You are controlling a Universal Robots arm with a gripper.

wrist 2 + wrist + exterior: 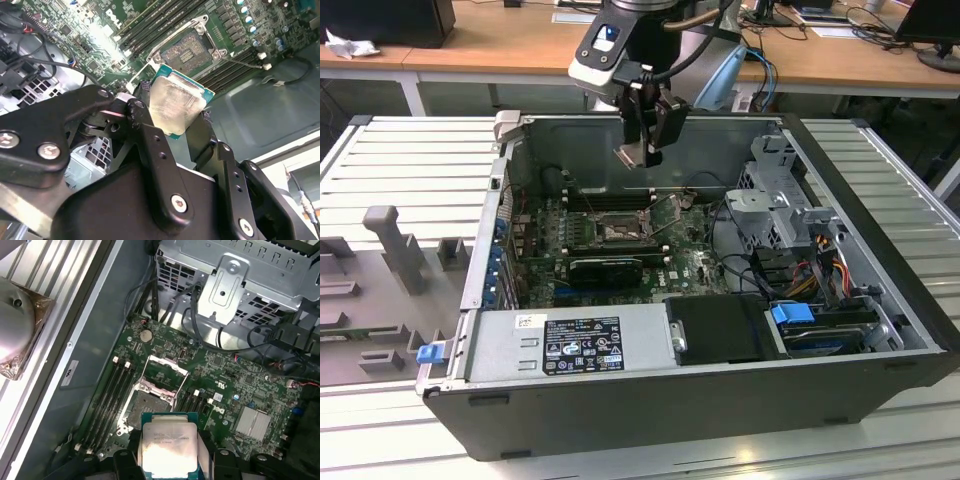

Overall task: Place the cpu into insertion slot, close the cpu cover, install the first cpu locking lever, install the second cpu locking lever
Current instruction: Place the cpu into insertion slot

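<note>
One chip is all I am carrying: the tool is clenched on the cpu, its black fingers pinching two opposite edges, and the pale silver face shows in both wrist views. In the exterior view I see it hanging in the air above the open computer case, near the far wall and well above the motherboard. Below it the insertion slot lies uncovered, dark inside its silvery rim. In the first wrist view the cpu cover looks hinged back just beside the slot. The case rests on a ribbed worktop.
</note>
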